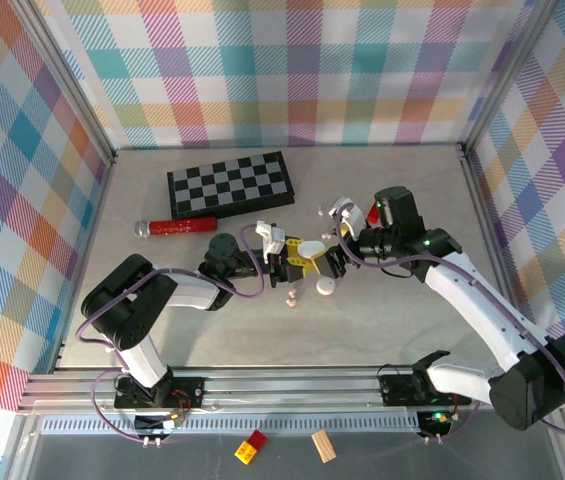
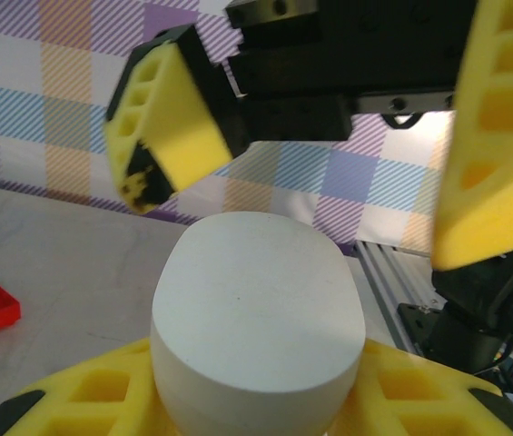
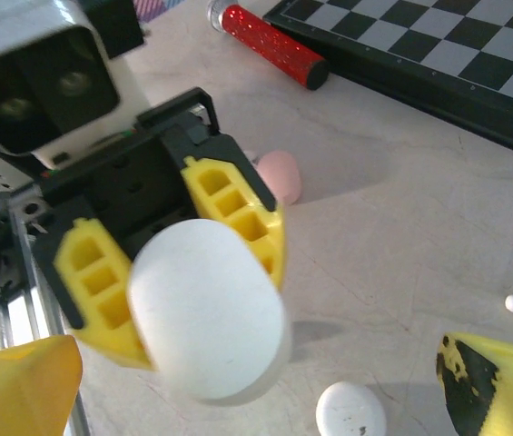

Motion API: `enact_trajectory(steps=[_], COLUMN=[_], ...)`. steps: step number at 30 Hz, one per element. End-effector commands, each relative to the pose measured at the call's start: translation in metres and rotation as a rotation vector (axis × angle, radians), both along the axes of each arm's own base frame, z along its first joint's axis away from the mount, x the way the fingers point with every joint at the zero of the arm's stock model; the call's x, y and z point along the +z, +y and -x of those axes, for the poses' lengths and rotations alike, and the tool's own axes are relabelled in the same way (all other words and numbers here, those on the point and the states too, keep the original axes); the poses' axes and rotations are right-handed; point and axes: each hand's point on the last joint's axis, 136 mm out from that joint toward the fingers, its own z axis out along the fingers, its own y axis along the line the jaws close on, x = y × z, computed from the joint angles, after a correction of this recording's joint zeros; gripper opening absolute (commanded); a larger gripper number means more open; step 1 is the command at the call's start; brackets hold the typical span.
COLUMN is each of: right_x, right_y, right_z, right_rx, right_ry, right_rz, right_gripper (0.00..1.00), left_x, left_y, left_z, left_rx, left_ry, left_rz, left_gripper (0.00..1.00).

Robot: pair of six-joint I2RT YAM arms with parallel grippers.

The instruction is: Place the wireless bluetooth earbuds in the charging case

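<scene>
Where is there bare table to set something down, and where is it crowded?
Bare: the near strip of table between the arm bases; the far right corner between chessboard and right wall. Crowded: the middle, where the left gripper holds the white case, the right gripper open at it, pink earbuds and a pale round case alongside.

Case [image 3: 209, 309]: smooth matt white plastic is noted. Table [image 3: 401, 209]: pale marbled top, smooth, faintly sheened. Tube [image 3: 270, 41]: red, glitter-coated. Chessboard [image 1: 230, 185]: glossy squares, framed in black plastic. Rail [image 1: 292, 385]: bare grey metal, ribbed.
</scene>
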Motion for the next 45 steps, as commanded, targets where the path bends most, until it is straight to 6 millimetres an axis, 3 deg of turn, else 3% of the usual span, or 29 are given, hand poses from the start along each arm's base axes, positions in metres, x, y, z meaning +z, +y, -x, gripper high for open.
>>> enact_trajectory(steps=[1, 9, 19, 45], right_x=[0.004, -0.004, 0.017, 0.035], right_y=[0.004, 0.006, 0.001, -0.005], right_z=[-0.004, -0.015, -0.028, -0.037], right_rx=[0.037, 0.018, -0.065, -0.147], right_ry=[-0.058, -0.101, -0.193, -0.196], right_rz=[0.033, 0.105, 0.076, 0.033], right_gripper=[0.99, 0.99, 0.99, 0.99], left_x=[0.018, 0.021, 0.019, 0.013], left_y=[0.004, 0.003, 0.004, 0.008], left_z=[0.011, 0.013, 0.014, 0.012], left_rx=[-0.058, -0.069, -0.068, -0.047], left_ry=[-0.014, -0.006, -0.017, -0.013], left_rz=[0.034, 0.039, 0.034, 0.023], left_gripper=[0.38, 0.38, 0.38, 0.38])
